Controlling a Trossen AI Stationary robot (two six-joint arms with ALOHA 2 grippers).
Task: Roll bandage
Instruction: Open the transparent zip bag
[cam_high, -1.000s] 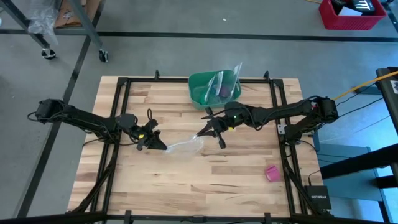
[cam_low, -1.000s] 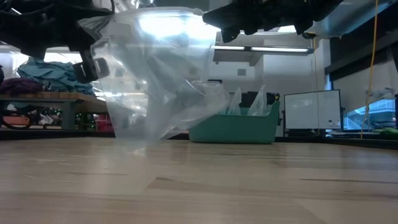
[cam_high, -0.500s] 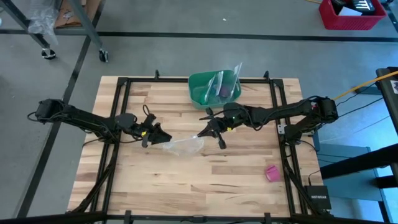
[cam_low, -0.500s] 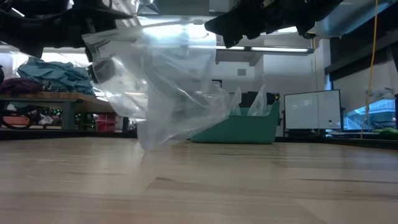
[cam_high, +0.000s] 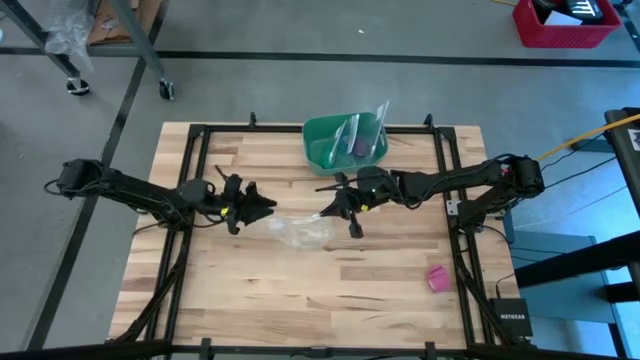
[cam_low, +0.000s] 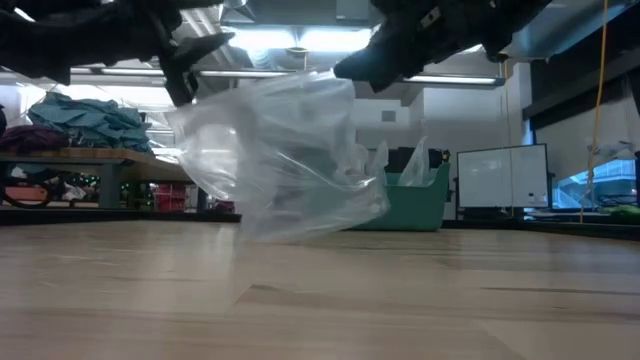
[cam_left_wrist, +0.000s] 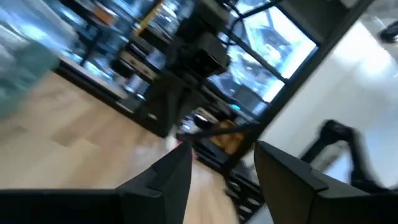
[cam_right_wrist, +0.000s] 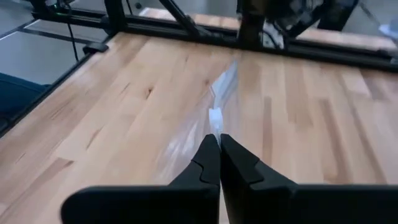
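Clear bag (cam_high: 300, 232) hanging mid-table from right gripper (cam_high: 322, 213), jaws pinched on its edge to keep it up; left gripper (cam_high: 262, 204) apart, free at nine o'clock; bandage (cam_high: 437, 277) lying at four o'clock.

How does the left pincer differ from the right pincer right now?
The left pincer is open and holds nothing; the right pincer is shut on an edge of the clear plastic bag. The left pincer sits clear of the bag; the right keeps it hanging. Both hover above the table.
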